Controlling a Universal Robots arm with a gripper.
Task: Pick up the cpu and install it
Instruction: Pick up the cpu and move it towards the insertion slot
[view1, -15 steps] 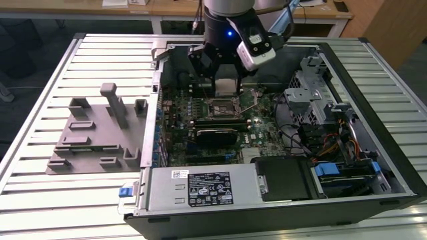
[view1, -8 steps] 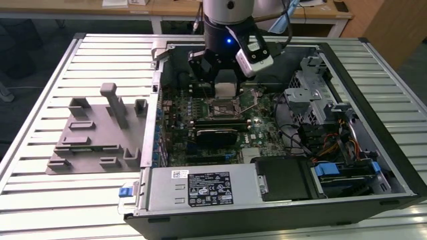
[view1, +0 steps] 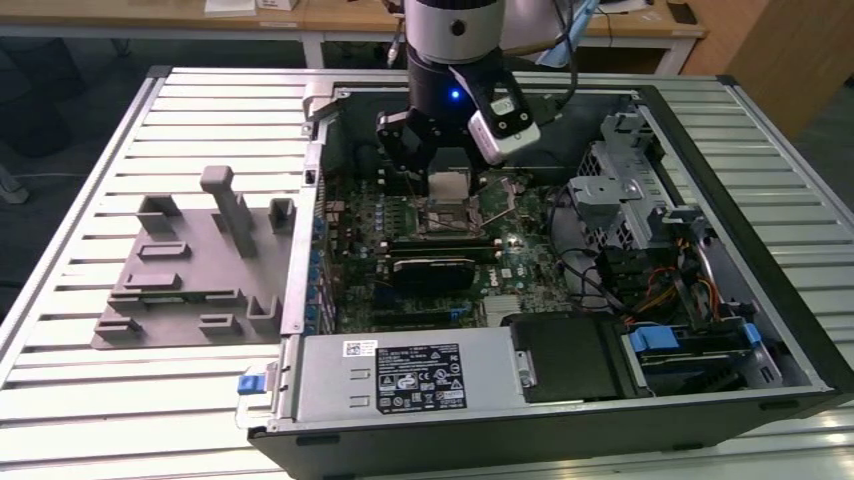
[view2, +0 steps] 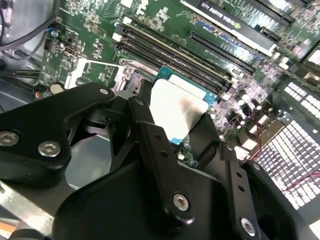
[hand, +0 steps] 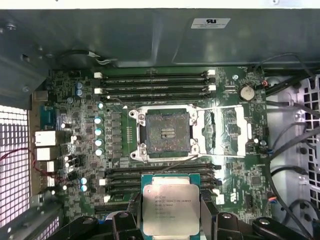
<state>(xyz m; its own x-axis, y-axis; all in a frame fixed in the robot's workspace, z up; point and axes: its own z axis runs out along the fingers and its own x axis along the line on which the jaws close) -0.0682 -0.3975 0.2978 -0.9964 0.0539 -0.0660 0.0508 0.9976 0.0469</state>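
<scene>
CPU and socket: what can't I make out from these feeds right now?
- First wrist view: one cpu edge, covered by the gripper and cut off by the frame.
- First wrist view: the socket pins, too small to check.
- Second wrist view: the socket, mostly hidden behind cpu and gripper.
- Exterior view: cpu's height above the socket, unclear from this angle.

Bright even light, soft shadows, glare on cpu (view2: 175, 112)
</scene>
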